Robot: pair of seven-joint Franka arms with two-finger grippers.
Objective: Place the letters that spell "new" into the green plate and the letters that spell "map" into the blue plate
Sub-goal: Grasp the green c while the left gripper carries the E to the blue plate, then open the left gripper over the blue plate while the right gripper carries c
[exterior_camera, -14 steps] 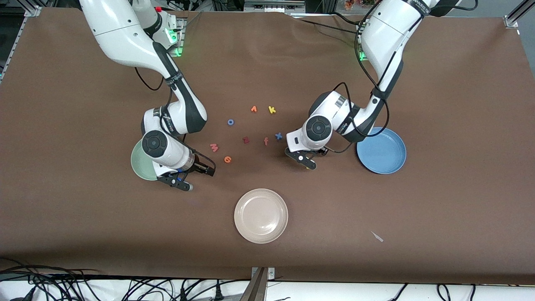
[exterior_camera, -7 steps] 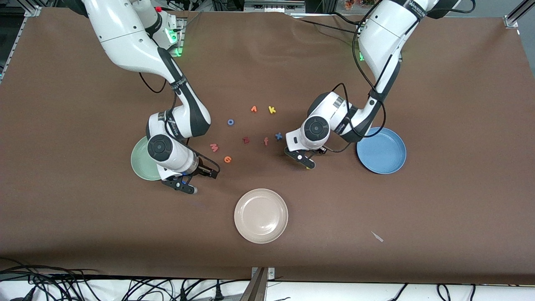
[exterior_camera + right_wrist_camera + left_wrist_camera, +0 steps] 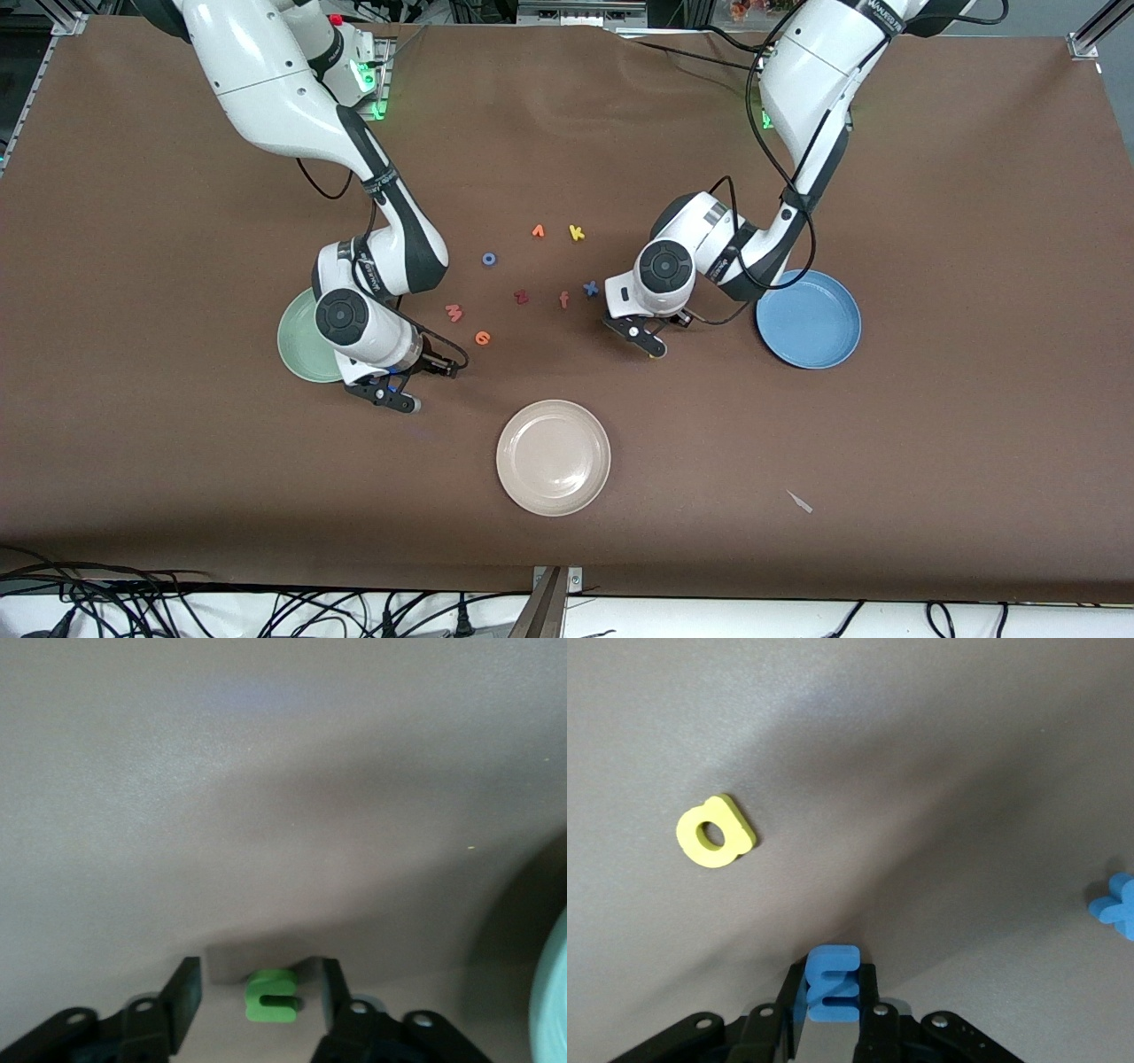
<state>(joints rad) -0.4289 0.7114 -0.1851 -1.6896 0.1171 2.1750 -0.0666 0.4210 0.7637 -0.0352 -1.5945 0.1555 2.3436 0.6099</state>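
Gripping blue m (image 3: 833,983), left hand (image 3: 831,1010); right hand (image 3: 257,997) open astride green n (image 3: 270,997).

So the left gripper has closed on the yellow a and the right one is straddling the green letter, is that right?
Not quite: the left gripper has closed on the blue m, as the left wrist view shows; the yellow a lies loose nearby. The right gripper does straddle the green letter.

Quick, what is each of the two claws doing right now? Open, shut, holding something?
Left gripper: shut on the blue m, down at the table.
Right gripper: open, its fingers either side of the green n, not touching it.
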